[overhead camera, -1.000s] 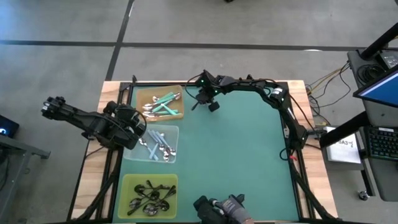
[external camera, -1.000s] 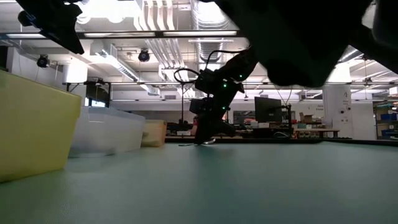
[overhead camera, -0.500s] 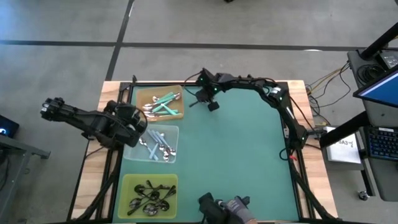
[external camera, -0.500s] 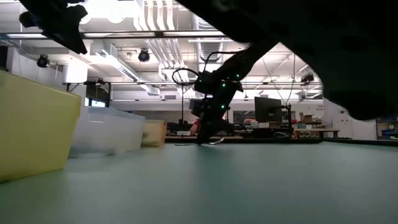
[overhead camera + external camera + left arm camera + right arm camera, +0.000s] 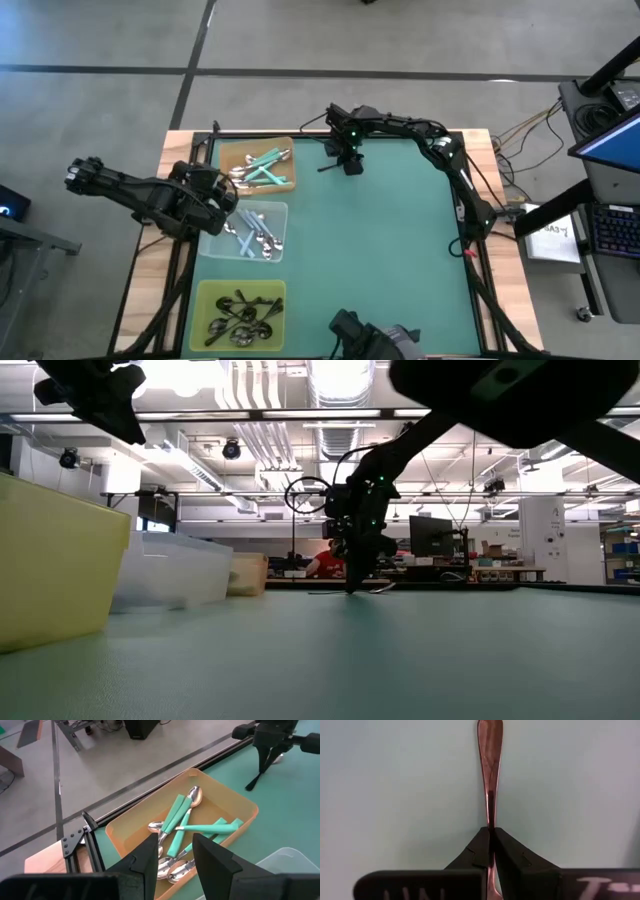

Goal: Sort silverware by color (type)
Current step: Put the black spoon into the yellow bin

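**Inspector:** Report on the right gripper (image 5: pixel 347 166).

**Assistant:** It stands at the far edge of the green worktop (image 5: pixel 400 250), just beside the orange tray (image 5: pixel 290 183). Its jaws are clamped on the thin neck of a single spoon (image 5: pixel 490 750). The wrist view shows the shiny handle end running out ahead of the fingertips (image 5: pixel 481 851), close over the mat. The handle looks coppery in that view; the high view suggests a dark handle.

**Inspector:** And the left gripper (image 5: pixel 172 852)?

**Assistant:** It waits over the left rim of the worktop, jaws apart and holding nothing, looking onto the orange tray.

**Inspector:** Location of the remaining silverware?

**Assistant:** Mint-teal spoons (image 5: pixel 262 165) lie in the orange tray, pale blue spoons (image 5: pixel 252 232) in the clear tray (image 5: pixel 284 212), black spoons (image 5: pixel 240 312) in the yellow tray (image 5: pixel 204 290). No other loose spoon is visible on the mat.

**Inspector:** Handling assessment?

**Assistant:** The piece is judged light, stiff and not fragile, but polished and narrow, so likely slippery. The grip sits off-centre; the spoon may pivot between the jaws during a lift. A hold nearer the middle of the handle would balance better. Release should be low over the tray to prevent bouncing or scattering those already sorted.
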`<state>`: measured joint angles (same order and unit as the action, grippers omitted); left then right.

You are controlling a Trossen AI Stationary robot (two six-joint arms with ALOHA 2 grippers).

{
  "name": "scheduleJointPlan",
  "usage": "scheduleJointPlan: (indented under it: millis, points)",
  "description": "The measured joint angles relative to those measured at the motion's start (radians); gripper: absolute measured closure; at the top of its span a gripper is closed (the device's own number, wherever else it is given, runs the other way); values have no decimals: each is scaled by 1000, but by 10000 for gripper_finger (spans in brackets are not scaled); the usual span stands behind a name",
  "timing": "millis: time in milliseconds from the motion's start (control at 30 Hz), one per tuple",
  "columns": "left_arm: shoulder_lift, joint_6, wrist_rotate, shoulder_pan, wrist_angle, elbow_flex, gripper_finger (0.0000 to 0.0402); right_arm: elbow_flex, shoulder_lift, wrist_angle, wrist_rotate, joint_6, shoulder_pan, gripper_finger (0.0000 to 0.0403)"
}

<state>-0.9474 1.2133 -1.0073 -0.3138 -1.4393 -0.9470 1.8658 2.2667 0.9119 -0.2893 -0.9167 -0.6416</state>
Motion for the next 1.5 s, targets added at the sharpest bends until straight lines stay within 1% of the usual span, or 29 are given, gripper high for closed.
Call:
scheduleJointPlan:
  millis: [167, 267, 400, 633, 800, 967, 1100, 1167, 1200, 1333, 1433, 1500]
  points:
    - [0, 0, -1, 0, 25, 13, 298, 25, 1, 100, -21, 53, -2, 394]
    - [0, 0, -4, 0, 51, 30, 298, 25, 2, 113, -25, 74, -2, 390]
    - [0, 0, -6, 0, 68, 38, 298, 24, 2, 109, -25, 139, -1, 370]
    - [0, 0, -8, 0, 95, 40, 298, 24, 2, 103, -25, 127, 0, 323]
    - [0, 0, -21, 0, 117, 40, 298, 24, 11, 93, -26, 140, 0, 309]
    - [0, 0, -85, 0, 144, 40, 298, 24, 16, 88, -26, 166, 0, 324]
    - [0, 0, -152, 0, 163, 40, 298, 24, 16, 81, -25, 191, 0, 356]
    - [0, 0, -201, 0, 165, 40, 298, 25, 16, 81, -23, 190, -1, 381]
    - [0, 0, -226, 0, 165, 40, 298, 26, 16, 84, -23, 188, -1, 386]
    - [0, 12, -314, 0, 166, 40, 298, 26, 10, 89, -23, 194, -1, 392]
    - [2, 30, -318, 0, 167, 41, 298, 27, -8, 91, -19, 203, 0, 392]
    - [2, 37, -304, 0, 169, 45, 298, 42, -19, 98, -13, 214, 0, 393]
